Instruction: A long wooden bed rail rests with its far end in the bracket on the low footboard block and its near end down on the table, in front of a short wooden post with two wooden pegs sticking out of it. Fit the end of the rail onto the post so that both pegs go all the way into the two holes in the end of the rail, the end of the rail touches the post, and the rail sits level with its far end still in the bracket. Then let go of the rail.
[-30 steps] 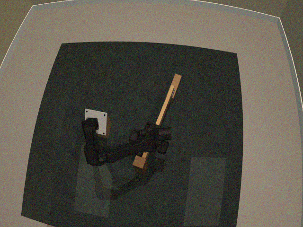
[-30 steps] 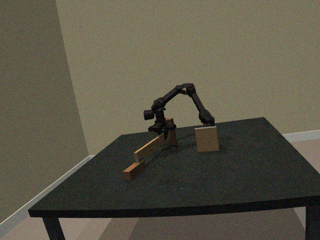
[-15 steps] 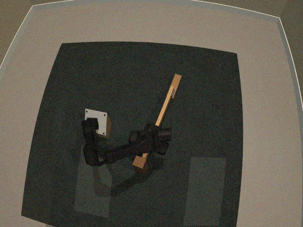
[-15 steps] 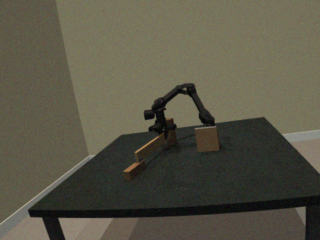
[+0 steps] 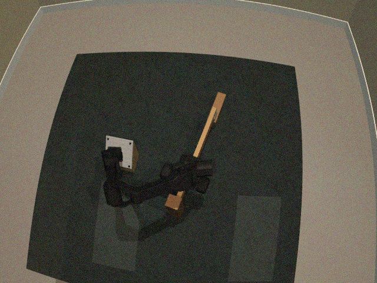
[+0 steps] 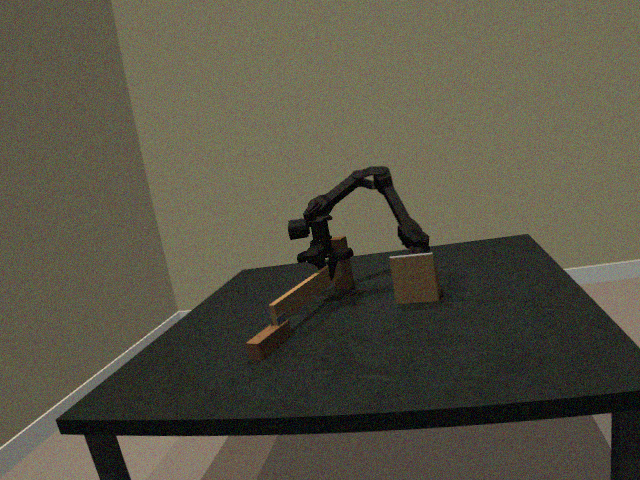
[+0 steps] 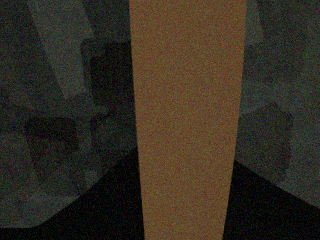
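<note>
The wooden rail runs from the footboard block to the post. It looks about level in the exterior view, with its far end at the small grey bracket on the block. My gripper is shut on the rail, nearer the post than the block. In the top view the rail's near end lies against the post or very close to it. The pegs and holes are hidden, so I cannot tell how deep the pegs sit.
The arm's base stands on a wooden box with a white top plate, to one side of the rail. The arm arches from it over to the rail. The dark table extends around them all.
</note>
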Action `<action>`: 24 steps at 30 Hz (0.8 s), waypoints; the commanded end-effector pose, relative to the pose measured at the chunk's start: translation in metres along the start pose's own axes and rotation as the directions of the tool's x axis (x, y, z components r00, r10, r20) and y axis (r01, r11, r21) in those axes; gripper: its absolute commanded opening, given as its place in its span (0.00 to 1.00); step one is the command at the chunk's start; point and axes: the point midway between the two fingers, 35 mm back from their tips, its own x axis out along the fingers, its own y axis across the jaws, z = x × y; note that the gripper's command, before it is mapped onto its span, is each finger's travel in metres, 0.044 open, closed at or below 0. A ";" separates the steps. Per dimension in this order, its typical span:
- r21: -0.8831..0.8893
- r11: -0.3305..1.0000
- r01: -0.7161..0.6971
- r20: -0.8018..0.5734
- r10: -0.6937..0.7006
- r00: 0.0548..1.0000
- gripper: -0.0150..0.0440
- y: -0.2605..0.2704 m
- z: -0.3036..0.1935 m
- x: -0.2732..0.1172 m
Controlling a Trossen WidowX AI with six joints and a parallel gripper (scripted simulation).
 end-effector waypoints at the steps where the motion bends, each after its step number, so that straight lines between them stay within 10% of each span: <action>1: -0.001 1.000 0.000 -0.001 0.000 1.000 0.43 0.000 0.000 0.000; 14: -0.001 1.000 0.000 -0.001 0.000 1.000 1.00 0.000 0.000 0.000; 24: -0.002 1.000 0.002 -0.008 -0.002 1.000 1.00 0.000 0.031 -0.030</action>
